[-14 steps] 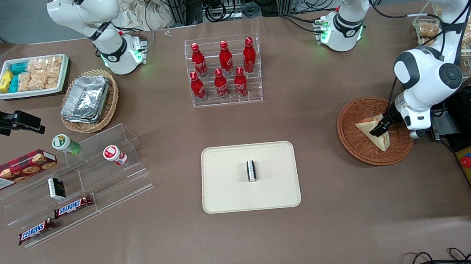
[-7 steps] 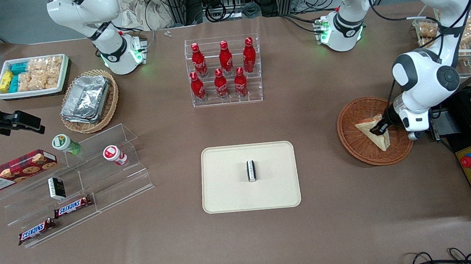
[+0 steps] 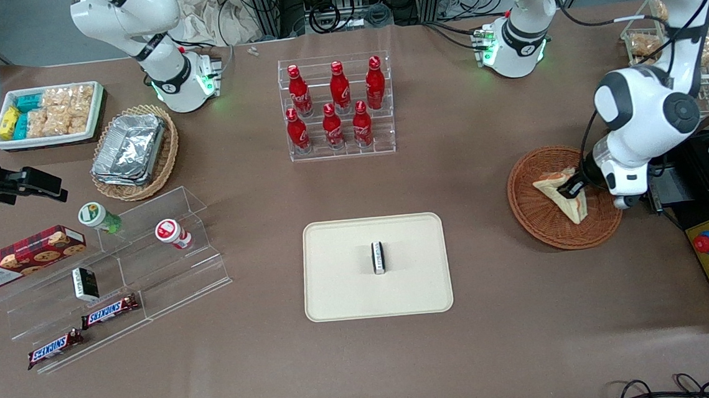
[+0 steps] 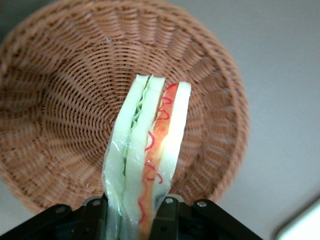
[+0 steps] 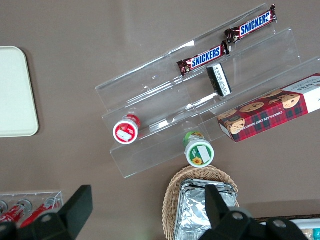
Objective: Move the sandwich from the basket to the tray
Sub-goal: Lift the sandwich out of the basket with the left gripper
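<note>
Since a second ago my gripper [image 3: 571, 187] has drawn the sandwich [image 3: 559, 192] up: its wide end now sits a little higher in the front view and the wedge looks tipped, no longer lying flat in the round wicker basket [image 3: 533, 211]. The basket itself and everything else on the table have stayed put.

My fingers [image 4: 167, 212] are clamped on the sandwich [image 4: 145, 160], one on each bread face, near its wide end. In the wrist view the wedge stands on edge over the basket's [image 4: 60, 100] woven floor, cut side toward the camera, with green filling and pink-red filling between the white slices. I cannot tell whether its tip still touches the weave. My arm reaches in from the top edge of the front frame, elbow bent above the basket, wrist angled down toward the basket's middle.

The cream tray [image 3: 342, 287] lies at the centre of the front frame, well apart from the basket, with a small dark-and-white packet [image 3: 378, 258] standing on it; its print is too small to read.

Readable writing: two bars marked SNICKERS [image 3: 109, 311] on the clear stepped stand [image 3: 166, 274] at lower left, beside a red chocolate-chip cookie box [image 3: 21, 249]. The red bottles [image 3: 339, 87] in the clear rack at upper centre carry white script that I cannot make out.
</note>
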Available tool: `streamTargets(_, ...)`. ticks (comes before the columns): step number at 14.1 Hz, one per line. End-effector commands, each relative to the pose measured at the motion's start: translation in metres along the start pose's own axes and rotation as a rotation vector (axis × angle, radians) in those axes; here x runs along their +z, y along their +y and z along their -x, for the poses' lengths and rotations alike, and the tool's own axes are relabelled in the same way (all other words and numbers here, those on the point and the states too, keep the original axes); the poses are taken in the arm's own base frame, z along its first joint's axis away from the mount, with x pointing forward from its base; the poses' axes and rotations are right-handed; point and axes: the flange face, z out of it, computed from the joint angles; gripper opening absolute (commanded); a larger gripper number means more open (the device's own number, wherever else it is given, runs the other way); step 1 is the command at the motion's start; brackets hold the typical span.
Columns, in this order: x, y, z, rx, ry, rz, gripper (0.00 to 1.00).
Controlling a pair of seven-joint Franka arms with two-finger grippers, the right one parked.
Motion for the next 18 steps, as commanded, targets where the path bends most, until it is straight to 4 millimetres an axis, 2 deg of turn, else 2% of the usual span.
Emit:
streamTargets(1, -0.092, 0.025, 0.005, 0.084, -0.010, -0.036, 0.00)
streamTargets(2, -0.129, 0.040, 0.002, 0.112, -0.018, -0.056, 0.00)
streamTargets(4, -0.184, 0.085, 0.022, 0.246, 0.023, -0.145, 0.00)
streamTargets(6, -0.210, 0.128, 0.053, 0.350, 0.039, -0.163, 0.00)
streamTargets(7, -0.207, 0.146, 0.062, 0.390, 0.028, -0.151, 0.00)
streamTargets(9, -0.179, 0.186, 0.087, 0.476, -0.018, -0.138, 0.00)
streamTargets(11, -0.132, 0.230, 0.108, 0.560, -0.076, -0.115, 0.00)
streamTargets(13, -0.069, 0.277, 0.131, 0.629, -0.047, -0.075, 0.00)
streamTargets(15, 0.000, 0.314, 0.154, 0.589, 0.034, -0.079, 0.00)
streamTargets(16, 0.036, 0.325, 0.160, 0.559, 0.064, -0.110, 0.00)
streamTargets(17, 0.062, 0.333, 0.159, 0.533, 0.089, -0.134, 0.00)
streamTargets(18, 0.079, 0.339, 0.152, 0.487, 0.093, -0.136, 0.00)
